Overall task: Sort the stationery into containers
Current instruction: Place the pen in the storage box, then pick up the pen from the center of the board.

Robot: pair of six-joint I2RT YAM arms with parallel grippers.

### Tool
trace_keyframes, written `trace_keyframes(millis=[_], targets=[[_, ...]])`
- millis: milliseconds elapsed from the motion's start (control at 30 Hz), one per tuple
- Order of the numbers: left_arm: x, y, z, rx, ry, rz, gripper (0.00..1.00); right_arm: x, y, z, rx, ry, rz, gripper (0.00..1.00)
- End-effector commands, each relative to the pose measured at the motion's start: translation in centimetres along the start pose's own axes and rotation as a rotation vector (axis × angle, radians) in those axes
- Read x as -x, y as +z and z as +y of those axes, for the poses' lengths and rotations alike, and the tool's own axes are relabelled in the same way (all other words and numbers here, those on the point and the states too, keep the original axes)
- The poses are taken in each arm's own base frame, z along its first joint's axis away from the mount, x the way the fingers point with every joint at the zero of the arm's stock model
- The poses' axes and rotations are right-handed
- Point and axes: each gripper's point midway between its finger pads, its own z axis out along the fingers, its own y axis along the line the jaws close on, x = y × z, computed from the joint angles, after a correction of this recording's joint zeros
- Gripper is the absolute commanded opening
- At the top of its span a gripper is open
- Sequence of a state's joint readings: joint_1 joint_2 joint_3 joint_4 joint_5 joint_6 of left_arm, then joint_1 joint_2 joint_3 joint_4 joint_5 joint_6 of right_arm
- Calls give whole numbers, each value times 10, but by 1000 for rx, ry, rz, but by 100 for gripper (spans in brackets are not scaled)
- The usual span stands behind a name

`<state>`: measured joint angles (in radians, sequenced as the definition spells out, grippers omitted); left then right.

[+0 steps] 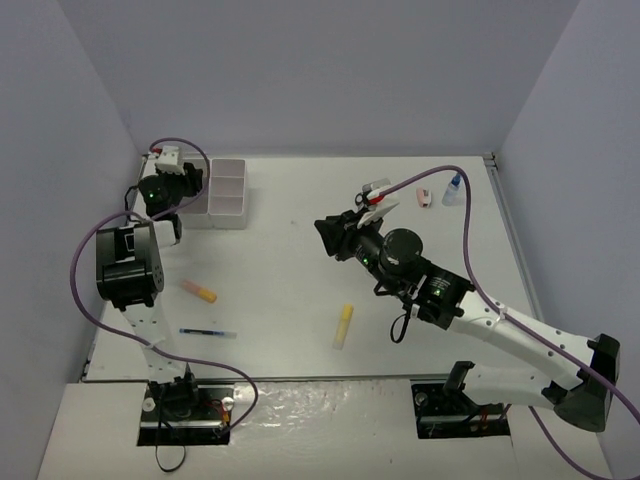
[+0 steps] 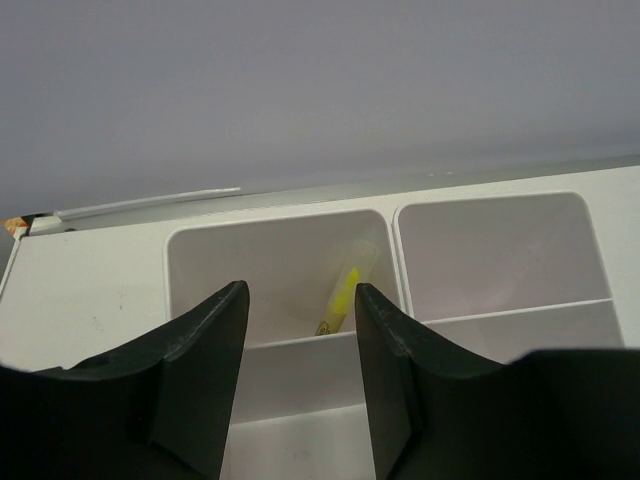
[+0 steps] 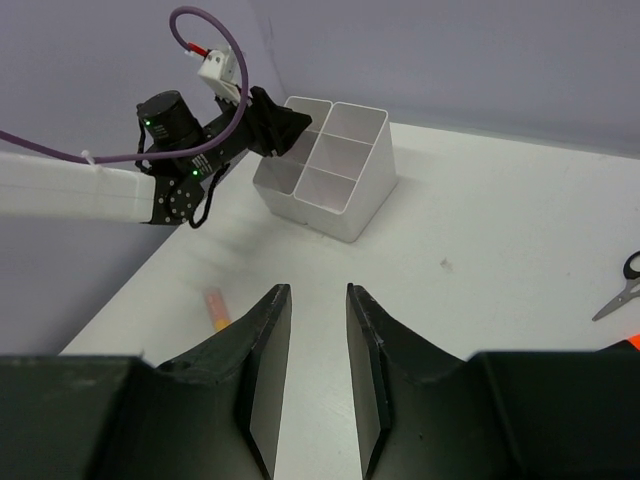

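Note:
The white six-compartment organizer (image 1: pixel 228 165) stands at the far left. My left gripper (image 1: pixel 188 184) is open and empty just above its left side. In the left wrist view the gripper (image 2: pixel 300 295) hangs over a divider wall (image 2: pixel 300 358), and a yellow highlighter (image 2: pixel 345 298) leans in the compartment behind it. My right gripper (image 1: pixel 328 235) is open and empty above the table's middle, also in its wrist view (image 3: pixel 316 292). On the table lie a yellow stick (image 1: pixel 343 326), a pink-orange stick (image 1: pixel 198 291), a thin dark-blue pen (image 1: pixel 208 332), a pink piece (image 1: pixel 424 197) and a blue-capped bottle (image 1: pixel 455 188).
The right wrist view shows the organizer (image 3: pixel 345 215), the left arm (image 3: pixel 170 125) beside it, the pink-orange stick (image 3: pixel 216 308), black-handled scissors (image 3: pixel 625 285) at the right edge and an orange bit (image 3: pixel 630 343) below them. Grey walls enclose the table.

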<state>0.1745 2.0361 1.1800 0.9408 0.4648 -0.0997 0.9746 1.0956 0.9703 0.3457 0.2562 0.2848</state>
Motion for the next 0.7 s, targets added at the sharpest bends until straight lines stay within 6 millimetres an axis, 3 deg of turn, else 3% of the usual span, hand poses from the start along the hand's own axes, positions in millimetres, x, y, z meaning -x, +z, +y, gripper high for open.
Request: trace_keyframes(millis=[0, 167, 233, 267, 300, 367, 433, 533, 667], targets=[[129, -21, -6, 9, 91, -188, 45, 22, -3, -7, -25, 28, -75, 29], [170, -44, -22, -16, 34, -138, 47, 15, 1, -29, -104, 33, -6, 31], [174, -56, -44, -115, -3, -40, 47, 13, 1, -41, -144, 66, 23, 33], [159, -67, -55, -157, -40, 72, 47, 13, 1, -47, -156, 79, 30, 33], [170, -73, -65, -203, -37, 106, 47, 11, 0, -51, -159, 84, 43, 34], [168, -97, -88, -321, -16, 226, 49, 10, -1, -55, -151, 98, 52, 36], [163, -130, -108, -428, 34, 338, 54, 9, -3, -57, -147, 100, 58, 38], [140, -222, -141, -680, 314, 522, 73, 4, -5, -57, -133, 74, 74, 41], [92, -322, -160, -948, 648, 740, 83, -2, -7, -55, -103, 49, 94, 44]])
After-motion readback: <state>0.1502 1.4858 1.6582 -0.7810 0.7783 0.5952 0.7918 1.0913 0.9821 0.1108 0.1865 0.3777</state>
